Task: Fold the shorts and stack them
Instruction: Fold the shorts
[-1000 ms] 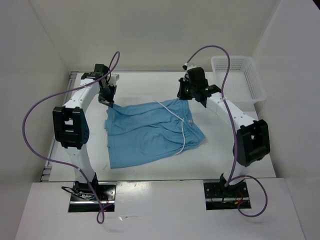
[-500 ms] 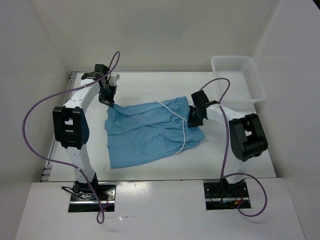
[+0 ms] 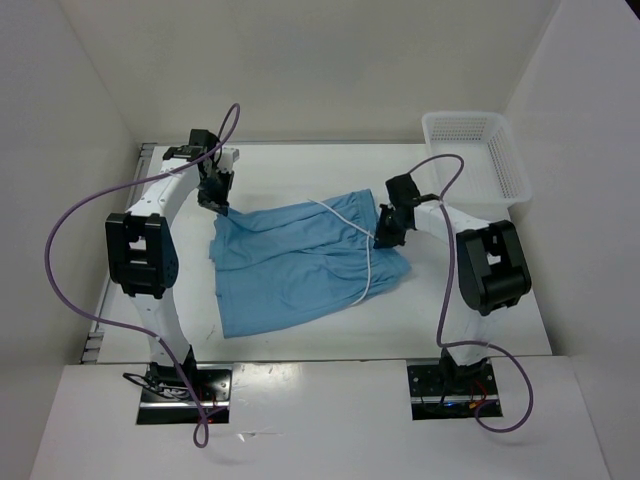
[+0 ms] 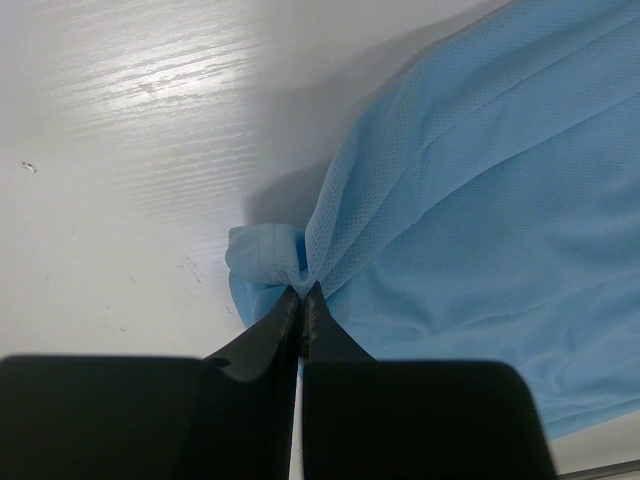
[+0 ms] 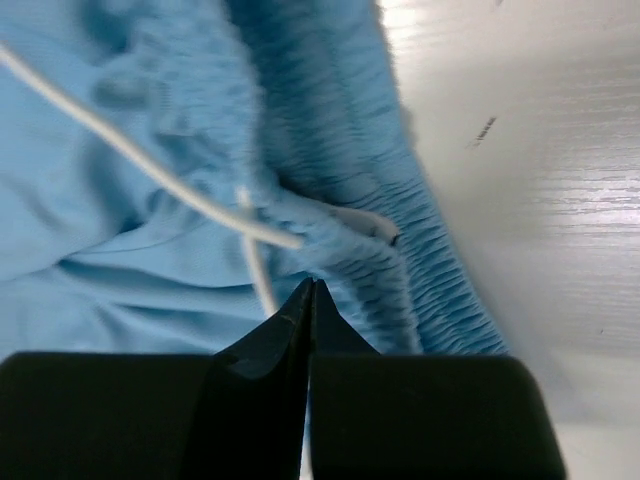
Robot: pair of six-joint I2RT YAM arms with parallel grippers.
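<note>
Now, left tool (image 4: pixel 302 300) pinched shut on a corner (image 4: pixel 262 258) of the shorts (image 3: pixel 290 270), right tool (image 5: pixel 310 295) empty at the waistband (image 5: pixel 400 235); the cloth lies on the worktop (image 3: pixel 300 170), spread lengthwise between them.

The light sky-blue soft fabric shorts (image 3: pixel 300 262) lie spread and slightly rumpled on the white table (image 3: pixel 300 170), gathered elastic waistband (image 5: pixel 400 270) rightward (a thin white drawstring cord (image 3: pixel 368 268) trails across it), hems leftward.

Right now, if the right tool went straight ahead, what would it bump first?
The shorts: the right tool points into their gathered waistband but holds none of it, though depth is unclear.
</note>
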